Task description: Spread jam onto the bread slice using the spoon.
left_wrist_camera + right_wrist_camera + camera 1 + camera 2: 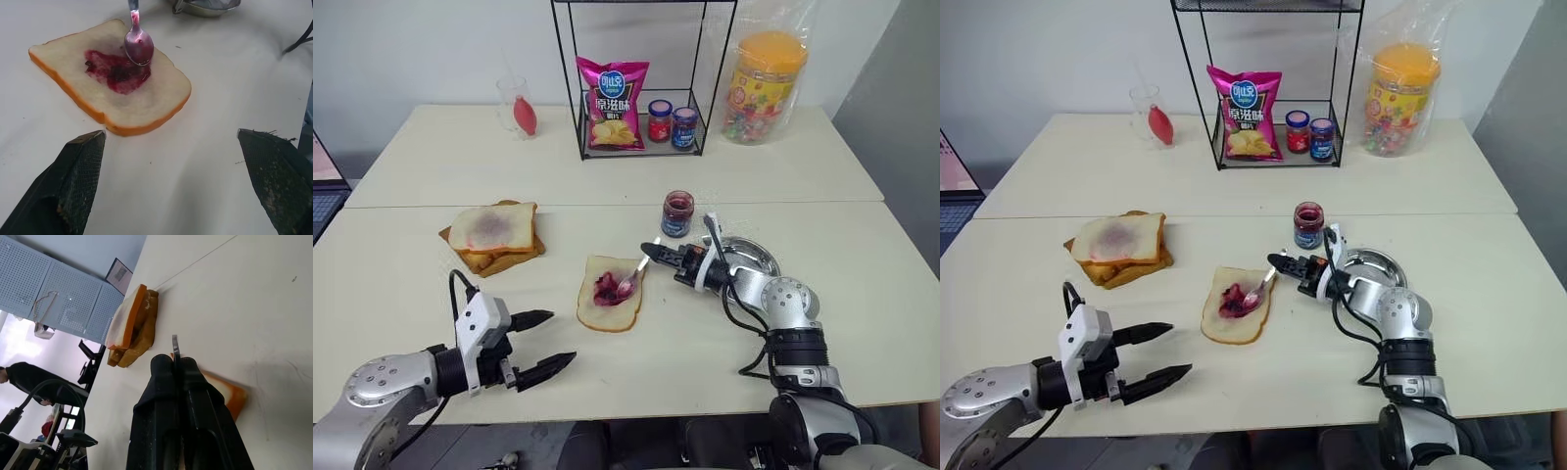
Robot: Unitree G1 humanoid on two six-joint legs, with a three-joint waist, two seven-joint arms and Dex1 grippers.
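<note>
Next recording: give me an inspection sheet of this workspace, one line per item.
Surface: pale table, two tops abutting.
Job's things: bread slice with jam at centre; spoon bowl on it; open jam jar.
Clutter: toast stack, steel dish, wire rack with chip bag and two lidded jars, candy tub, glass.
Grippers: left gripper open, idle; right gripper shut on spoon.
Cables: black cable on right arm.
Surroundings: laptop at left edge.

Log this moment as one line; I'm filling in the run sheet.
right gripper: shut on spoon | spoon bowl: on jam, bread slice | left gripper: open, idle
</note>
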